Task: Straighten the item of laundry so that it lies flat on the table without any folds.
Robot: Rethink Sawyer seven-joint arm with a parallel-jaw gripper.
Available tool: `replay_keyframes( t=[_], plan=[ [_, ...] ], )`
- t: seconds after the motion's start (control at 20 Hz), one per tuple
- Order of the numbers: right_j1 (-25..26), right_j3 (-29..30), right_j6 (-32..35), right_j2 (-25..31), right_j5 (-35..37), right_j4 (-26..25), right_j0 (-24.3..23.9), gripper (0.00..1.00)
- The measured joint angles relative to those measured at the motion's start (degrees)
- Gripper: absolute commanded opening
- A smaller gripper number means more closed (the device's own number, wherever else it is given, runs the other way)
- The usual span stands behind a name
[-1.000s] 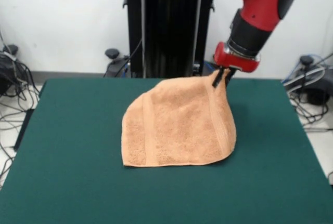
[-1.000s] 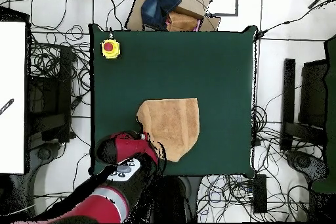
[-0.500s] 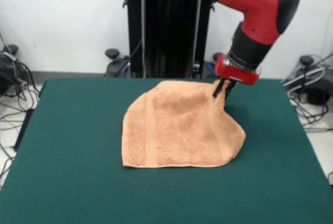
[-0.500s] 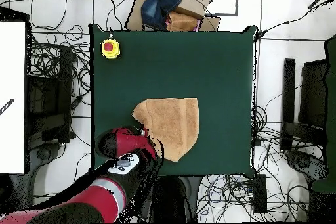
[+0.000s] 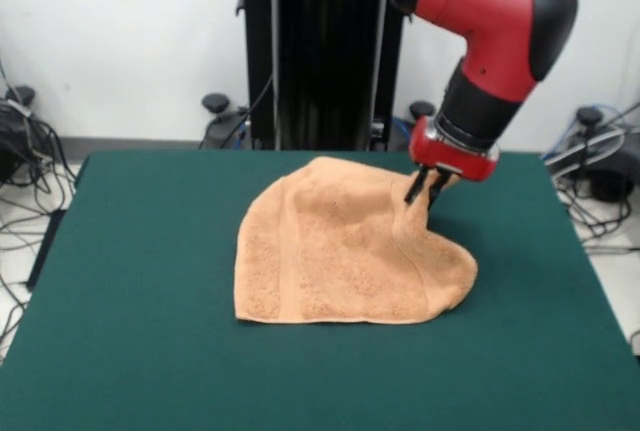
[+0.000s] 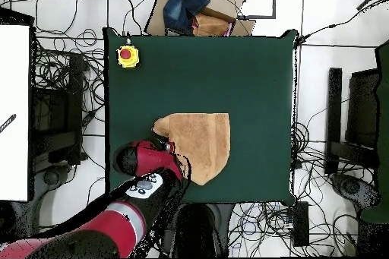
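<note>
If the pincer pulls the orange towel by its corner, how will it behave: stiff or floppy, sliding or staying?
Probably floppy: the towel sags in folds below the pincer that pinches its corner. It likely drags rather than slides freely, since terry grips the felt table. It looks light.

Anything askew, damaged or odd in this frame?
Only the towel: not flat yet. The gripper pinches its far corner and holds it up off the table, so the cloth rises to a ridge there. Nothing looks damaged or spilled.
</note>
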Motion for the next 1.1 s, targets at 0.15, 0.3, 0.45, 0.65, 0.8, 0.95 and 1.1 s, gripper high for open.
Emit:
replay_keyframes(
  t=[0.15, 0.3, 0.45, 0.65, 0.8, 0.95, 1.1],
  plan=[
    [0.7, -1.6, 0.0, -1.2, 0.0, 2.0, 0.7, 0.00],
    [1.0, -3.0, 0.0, -1.9, 0.3, 3.7, 1.7, 0.00],
    [0.5, -3.9, 0.0, -2.0, 1.4, 4.7, 2.1, 0.00],
    [-0.4, -4.1, 0.0, -2.0, 2.1, 5.3, 2.3, 0.00],
    [-0.8, -4.1, 0.0, -2.1, 2.1, 5.7, 2.8, 0.00],
    [-0.8, -4.1, 0.0, -2.2, 2.1, 5.7, 3.0, 0.00],
    [-0.8, -4.1, 0.0, -2.2, 2.1, 5.7, 3.1, 0.00]
  ],
)
